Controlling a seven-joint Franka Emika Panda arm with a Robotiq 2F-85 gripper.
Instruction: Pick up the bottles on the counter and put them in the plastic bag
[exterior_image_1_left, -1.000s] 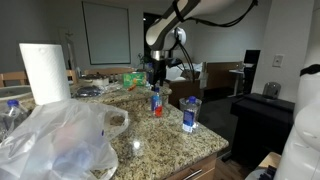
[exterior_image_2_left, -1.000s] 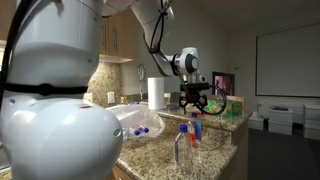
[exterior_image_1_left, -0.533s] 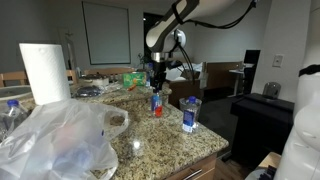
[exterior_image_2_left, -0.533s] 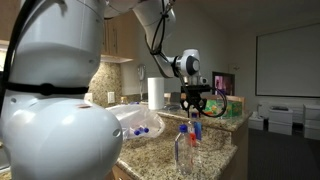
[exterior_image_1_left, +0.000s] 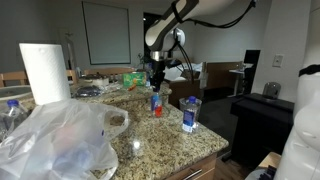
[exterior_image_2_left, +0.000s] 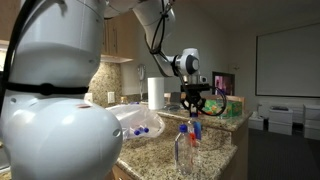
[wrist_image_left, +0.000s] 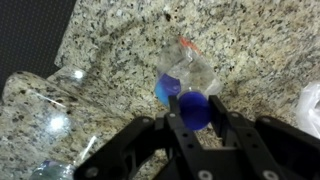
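Note:
On the speckled granite counter (exterior_image_1_left: 160, 138) stands a small bottle (exterior_image_1_left: 156, 103) with a partly red label and a blue cap (wrist_image_left: 194, 108). My gripper (exterior_image_1_left: 156, 89) (exterior_image_2_left: 196, 110) (wrist_image_left: 194, 114) comes down on it from above, and its fingers (wrist_image_left: 176, 120) press against both sides of the cap. A second bottle (exterior_image_1_left: 190, 114) (exterior_image_2_left: 185, 152) with a blue label stands alone nearer the counter's edge. The crinkled plastic bag (exterior_image_1_left: 60, 140) (exterior_image_2_left: 135, 122) lies on the counter away from both bottles. Another blue-capped bottle (exterior_image_1_left: 12, 112) shows behind the bag.
A tall white paper towel roll (exterior_image_1_left: 45, 72) (exterior_image_2_left: 156, 93) stands beside the bag. Boxes and clutter (exterior_image_1_left: 120, 78) sit at the counter's far end. A dark table and chairs (exterior_image_1_left: 245, 85) stand beyond the counter's rounded edge.
The jaws have closed in from wide open onto the red-labelled bottle's cap. The arm and the bottles have stayed in place.

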